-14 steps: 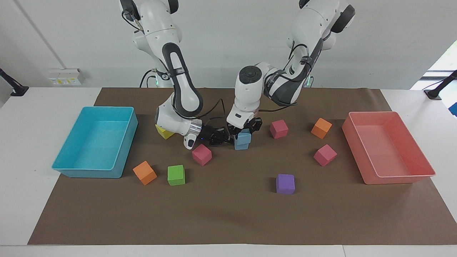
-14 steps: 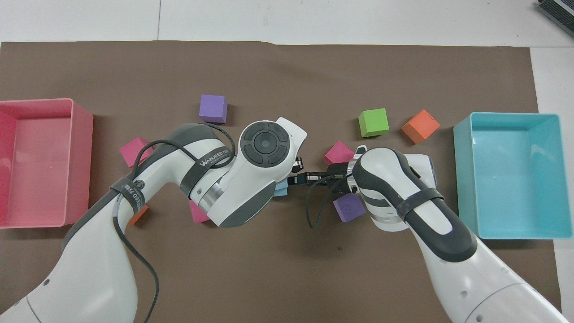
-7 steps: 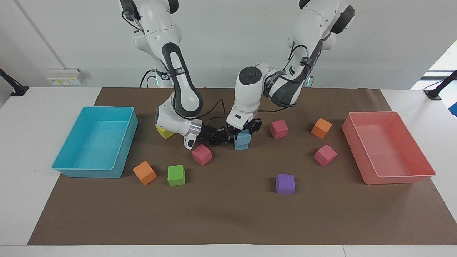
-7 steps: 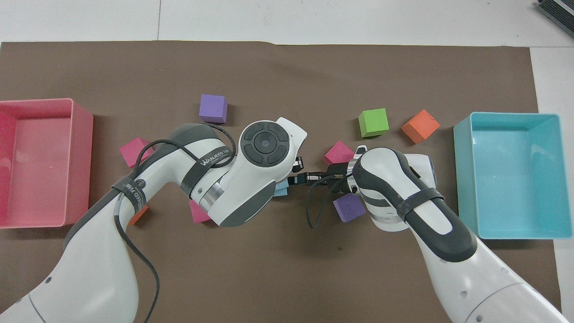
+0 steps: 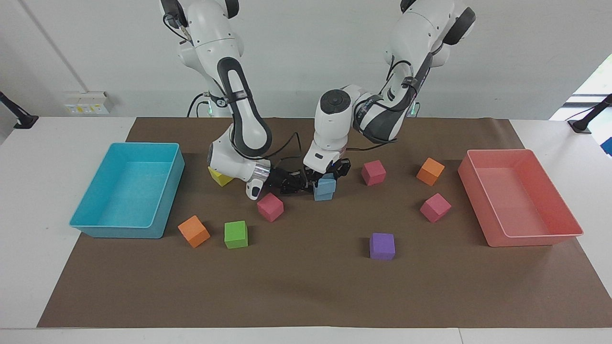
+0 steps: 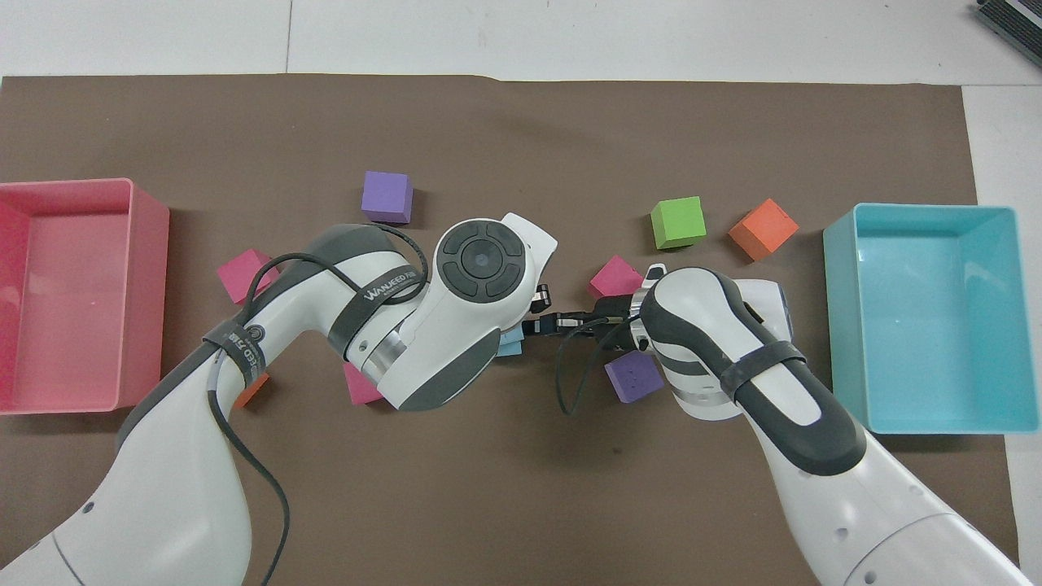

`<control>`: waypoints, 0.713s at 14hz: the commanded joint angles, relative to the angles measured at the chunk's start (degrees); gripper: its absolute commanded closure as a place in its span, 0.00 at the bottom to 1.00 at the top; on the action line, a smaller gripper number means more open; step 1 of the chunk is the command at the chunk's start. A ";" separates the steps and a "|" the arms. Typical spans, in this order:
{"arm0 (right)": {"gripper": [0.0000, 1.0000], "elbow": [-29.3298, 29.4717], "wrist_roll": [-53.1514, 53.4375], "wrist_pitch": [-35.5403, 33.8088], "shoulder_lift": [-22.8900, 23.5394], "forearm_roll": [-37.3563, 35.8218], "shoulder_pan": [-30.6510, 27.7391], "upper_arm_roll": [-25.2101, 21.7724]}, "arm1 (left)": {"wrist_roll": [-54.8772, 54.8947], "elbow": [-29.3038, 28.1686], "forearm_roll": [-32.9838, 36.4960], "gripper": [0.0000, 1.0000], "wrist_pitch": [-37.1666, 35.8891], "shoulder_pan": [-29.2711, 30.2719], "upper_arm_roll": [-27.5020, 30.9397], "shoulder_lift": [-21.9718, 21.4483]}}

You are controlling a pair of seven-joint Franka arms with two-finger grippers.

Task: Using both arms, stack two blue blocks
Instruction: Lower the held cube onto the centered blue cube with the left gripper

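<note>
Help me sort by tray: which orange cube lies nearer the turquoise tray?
The orange cube beside the green cube, toward the right arm's end; the other orange cube sits near the pink tray.

1 camera looked from high across the table (image 5: 306, 306) at the robots; the other looked steeply down from above them. Both covered the brown mat (image 6: 521, 122).

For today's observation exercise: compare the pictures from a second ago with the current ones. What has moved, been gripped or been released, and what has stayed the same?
Almost nothing. The left arm's elbow has shifted slightly. The left gripper stays shut on the upper blue block, set on the lower blue block. The right gripper stays shut beside the stack. The other cubes and both trays have not moved.
</note>
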 commanded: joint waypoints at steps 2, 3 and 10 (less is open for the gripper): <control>1.00 -1.39 -1.93 -0.16 -1.20 2.15 -0.32 0.25 | -1.09 -0.09 1.55 1.00 -0.53 -0.62 0.38 -0.16; 1.00 -1.39 -1.93 -0.16 -1.20 2.15 -0.32 0.25 | -1.08 0.17 1.55 1.00 -1.14 -0.53 0.38 -0.16; 1.00 -1.39 -1.93 -0.24 -1.20 2.23 -0.32 0.33 | -1.00 0.09 1.55 1.00 -1.68 -0.62 0.38 -0.25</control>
